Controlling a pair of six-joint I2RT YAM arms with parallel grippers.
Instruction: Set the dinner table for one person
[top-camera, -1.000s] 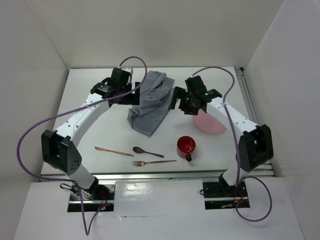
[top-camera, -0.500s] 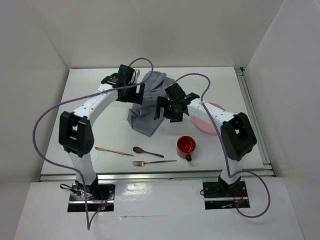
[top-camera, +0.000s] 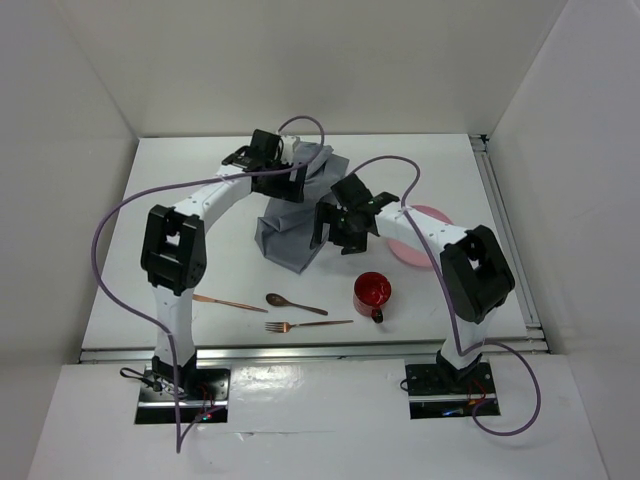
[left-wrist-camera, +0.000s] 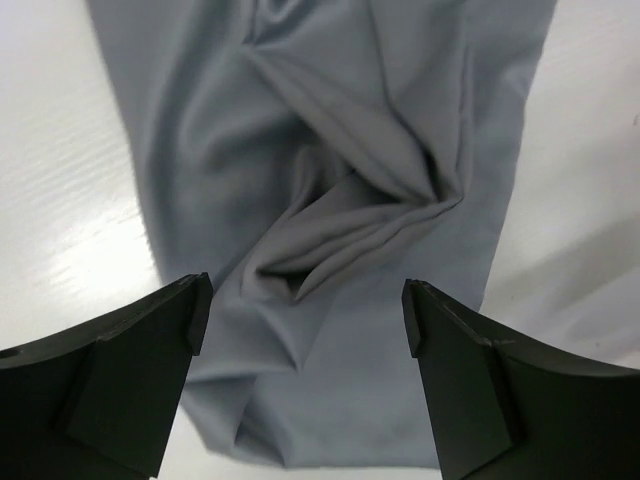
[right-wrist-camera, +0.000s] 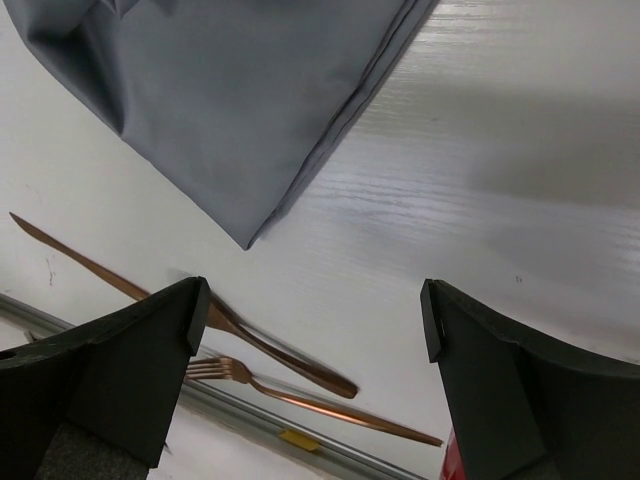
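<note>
The white dinner table (top-camera: 190, 240) holds a crumpled grey cloth mat (top-camera: 292, 222) at its middle back. My left gripper (top-camera: 288, 186) is open and hovers over the mat's folds (left-wrist-camera: 330, 200), touching nothing (left-wrist-camera: 305, 330). My right gripper (top-camera: 334, 230) is open and empty beside the mat's right edge, over bare table (right-wrist-camera: 315, 330), with the mat's corner (right-wrist-camera: 240, 110) in front of it. A pink plate (top-camera: 428, 248) lies at the right, partly hidden by the right arm. A red mug (top-camera: 372, 292) stands near the front.
A copper knife (top-camera: 228, 302), spoon (top-camera: 295, 303) and fork (top-camera: 308, 325) lie in a row near the front edge. They also show in the right wrist view: spoon (right-wrist-camera: 285, 358), fork (right-wrist-camera: 310, 398). White walls enclose the table on three sides.
The left gripper moved right, over the mat's upper part. The right gripper swung left and nearer, off the plate to the mat's right edge. The mat did not move.
</note>
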